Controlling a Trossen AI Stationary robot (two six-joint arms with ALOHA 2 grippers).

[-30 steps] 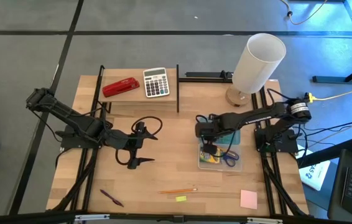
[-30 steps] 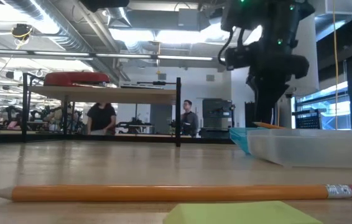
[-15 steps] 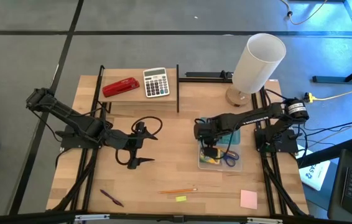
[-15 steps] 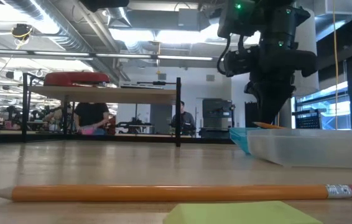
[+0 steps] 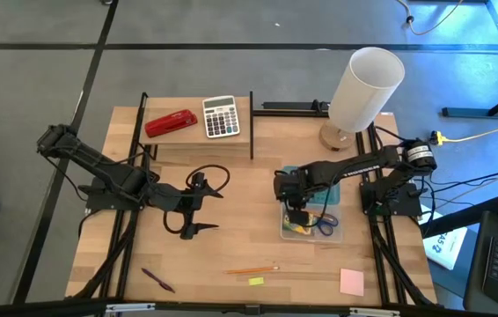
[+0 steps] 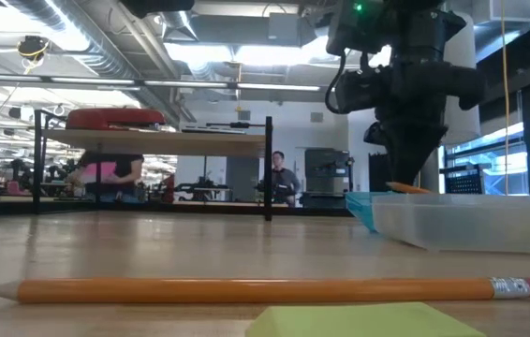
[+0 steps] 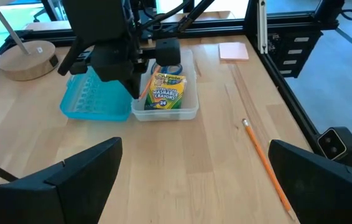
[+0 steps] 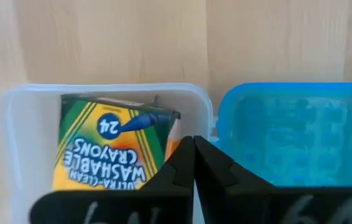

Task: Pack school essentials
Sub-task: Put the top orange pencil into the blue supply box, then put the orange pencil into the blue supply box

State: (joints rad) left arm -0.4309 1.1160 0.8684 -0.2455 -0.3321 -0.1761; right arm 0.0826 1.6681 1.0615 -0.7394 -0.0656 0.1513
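Observation:
My right gripper (image 5: 295, 214) is shut and points down into the clear box (image 5: 311, 234), at the end next to its blue lid (image 8: 294, 134). In the box lie the crayon box (image 8: 107, 149) and the blue-handled scissors (image 5: 324, 222). An orange pencil (image 8: 173, 138) leans in the box right beside the fingers. My left gripper (image 5: 192, 211) hangs open over the table's left half, holding nothing. Near the front edge lie another pencil (image 5: 251, 269), the yellow piece (image 5: 256, 281), the pink note pad (image 5: 351, 281) and the purple pen (image 5: 157, 280). My right gripper's shut fingers (image 8: 182, 163) come from above and stand against the side of the orange pencil (image 7: 143, 84) in the box. I cannot tell whether they touch it. The pencil slants up over the box's rim (image 6: 405, 187).
A raised shelf at the back left carries the red stapler (image 5: 171, 122) and the grey calculator (image 5: 221, 116). A white lamp (image 5: 363, 88) stands at the back right. Bare wood lies between the two arms. People move in the room beyond the table.
My right gripper has tipped and rolled a little at its wrist over the clear box, its fingers moving slightly toward the front and staying shut.

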